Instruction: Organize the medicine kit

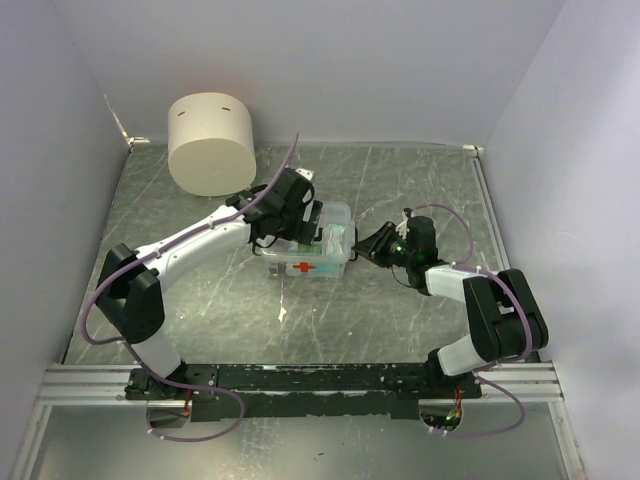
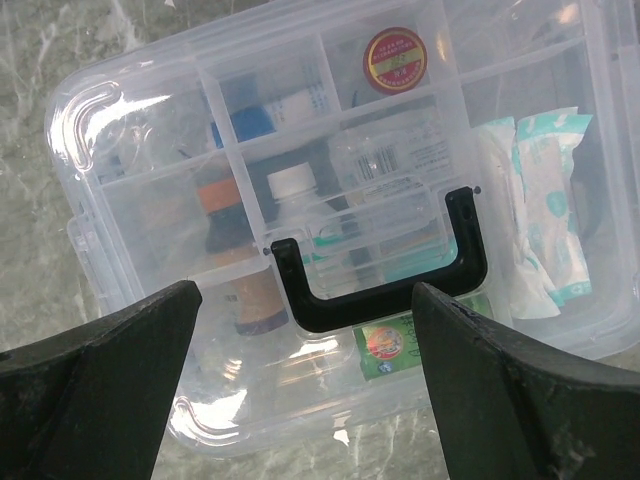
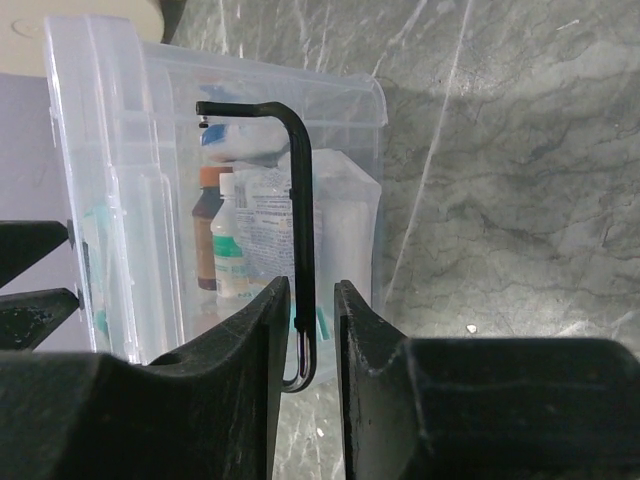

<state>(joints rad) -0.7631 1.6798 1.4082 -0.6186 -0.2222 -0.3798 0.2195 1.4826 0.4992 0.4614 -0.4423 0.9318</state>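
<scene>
A red cross sign [image 1: 305, 267] stands on the side wall of the small clear rectangular plastic medicine kit [image 1: 345, 215]. Inside it, a round red tin [image 2: 395, 60] carries a gold-ringed label whose lettering is too small to read. A clear inner packet [image 2: 400, 155] shows barcode-like lines. The print on a green sachet [image 2: 385, 345] and on a white bottle's green label [image 3: 230, 252] is illegible.

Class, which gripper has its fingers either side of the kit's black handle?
The right gripper; the handle stands between its fingers, while the left gripper hangs wide open above.
</scene>
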